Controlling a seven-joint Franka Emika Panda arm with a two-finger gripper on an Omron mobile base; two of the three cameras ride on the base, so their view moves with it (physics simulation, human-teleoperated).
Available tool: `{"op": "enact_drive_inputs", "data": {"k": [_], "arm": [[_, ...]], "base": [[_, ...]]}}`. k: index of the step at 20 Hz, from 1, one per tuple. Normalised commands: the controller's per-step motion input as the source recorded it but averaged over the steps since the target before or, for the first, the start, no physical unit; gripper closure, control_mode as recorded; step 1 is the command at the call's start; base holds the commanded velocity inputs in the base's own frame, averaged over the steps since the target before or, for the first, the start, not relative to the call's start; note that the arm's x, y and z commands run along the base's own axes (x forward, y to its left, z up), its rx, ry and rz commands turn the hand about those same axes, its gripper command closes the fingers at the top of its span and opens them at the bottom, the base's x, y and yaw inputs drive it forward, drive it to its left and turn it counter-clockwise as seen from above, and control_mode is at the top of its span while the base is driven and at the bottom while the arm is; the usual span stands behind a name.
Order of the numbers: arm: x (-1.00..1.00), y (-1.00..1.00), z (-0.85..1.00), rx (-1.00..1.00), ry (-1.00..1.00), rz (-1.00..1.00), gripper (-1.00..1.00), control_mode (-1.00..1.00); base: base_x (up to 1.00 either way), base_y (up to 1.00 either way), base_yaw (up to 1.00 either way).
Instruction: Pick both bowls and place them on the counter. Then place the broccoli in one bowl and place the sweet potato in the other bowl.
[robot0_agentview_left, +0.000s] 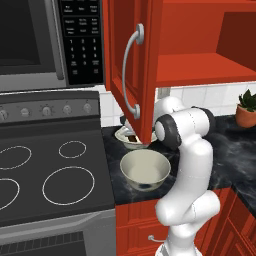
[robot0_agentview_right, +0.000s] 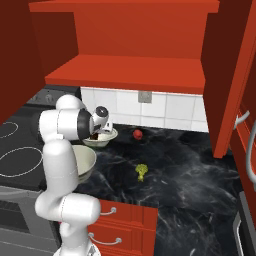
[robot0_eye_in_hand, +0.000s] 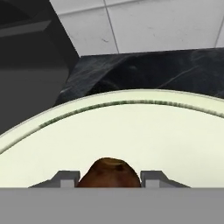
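Sweet potato (robot0_eye_in_hand: 111, 173): brown-orange lump, clamped between the two finger tips of the pincer (robot0_eye_in_hand: 110, 178), low over the cream inside of the shallower bowl (robot0_eye_in_hand: 131, 135).

Shallower bowl: pale, whitish, on the black marble tabletop (robot0_agentview_right: 190, 170) near the tiled back wall, just beside the stove; partly hidden by the open red cabinet door (robot0_agentview_left: 131, 65) in the left base view, with a dark brown patch showing inside at the pincer.

Deeper bowl (robot0_agentview_left: 145, 170): cream inside, grey-green mottled outside, upright at the tabletop's front edge, just in front of the shallower bowl, nothing seen inside; whether the two rims touch cannot be told.

Broccoli (robot0_agentview_right: 142, 171): small green floret with pale stalk, lying on the bare tabletop, well apart from both bowls, to their right.

Small round red item (robot0_agentview_right: 137, 133): on the tabletop near the wall, right of the shallower bowl and behind the broccoli.

Potted plant (robot0_agentview_left: 247, 109): far right of the tabletop.
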Motion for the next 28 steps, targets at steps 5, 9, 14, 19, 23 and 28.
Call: {"op": "enact_drive_inputs", "data": {"k": [5,9,14,19,23,28], "arm": [[-0.01,0.03,0.0,0.0,0.0,0.0,-1.0,-1.0],[-0.05,0.0,0.01,0.0,0.0,0.0,-1.0,-1.0],[-0.14,0.0,0.05,0.0,0.0,0.0,-1.0,-1.0],[-0.13,0.0,0.14,0.0,0.0,0.0,-1.0,-1.0],[-0.14,0.0,0.22,0.0,-0.03,0.0,-1.0,-1.0],[-0.19,0.0,0.22,0.0,-0.05,0.0,-1.0,-1.0]], "base": [[0.0,0.0,0.0],[0.0,0.0,0.0],[0.0,0.0,0.0],[0.0,0.0,0.0],[0.0,0.0,0.0],[0.0,0.0,0.0]]}}
